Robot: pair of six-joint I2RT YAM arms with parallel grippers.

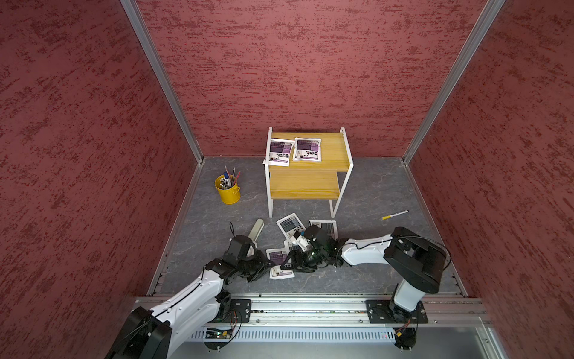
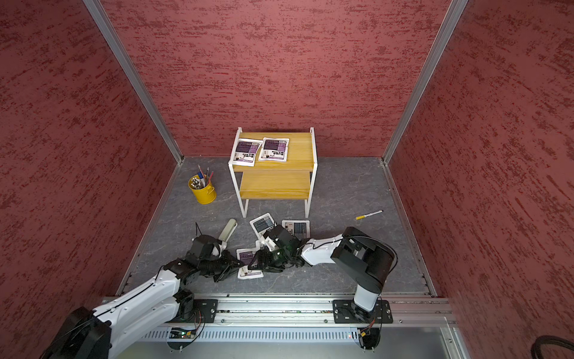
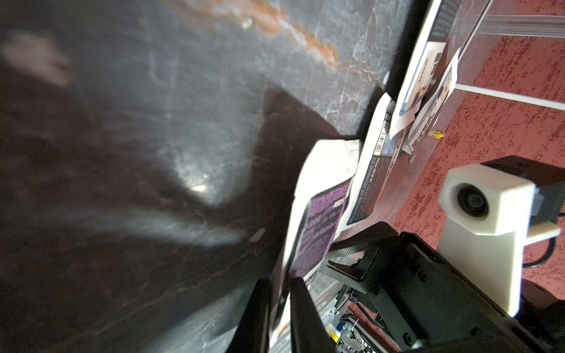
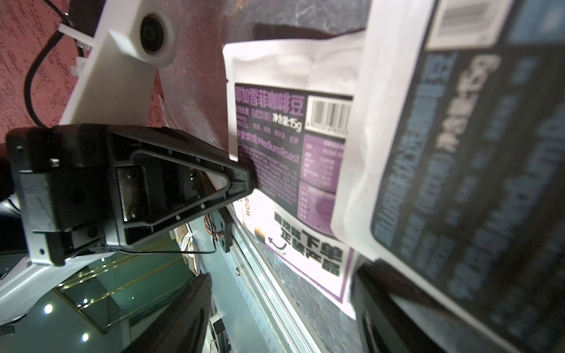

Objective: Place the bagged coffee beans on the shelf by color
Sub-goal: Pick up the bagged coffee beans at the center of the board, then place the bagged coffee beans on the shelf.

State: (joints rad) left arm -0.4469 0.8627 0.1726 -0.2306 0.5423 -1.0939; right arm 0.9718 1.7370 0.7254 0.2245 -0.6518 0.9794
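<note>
The left gripper seems clamped on the purple pouch, the right gripper with jaws parted; the bag should be drawn gently from under the grey-blue pouch.

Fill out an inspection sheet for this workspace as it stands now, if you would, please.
Surface: grey marbled tabletop, no spills seen.
Job's things: two purple bags on the shelf's top board; third purple bag and three grey-blue bags on the tabletop.
Clutter: pen bucket, marker, grey-green case.
Grippers: left gripper jaws pinch the third purple bag's edge; right gripper jaws wide apart beside it.
Cables: black cable loops on both arms.
Surroundings: red textured walls, aluminium frame.
</note>
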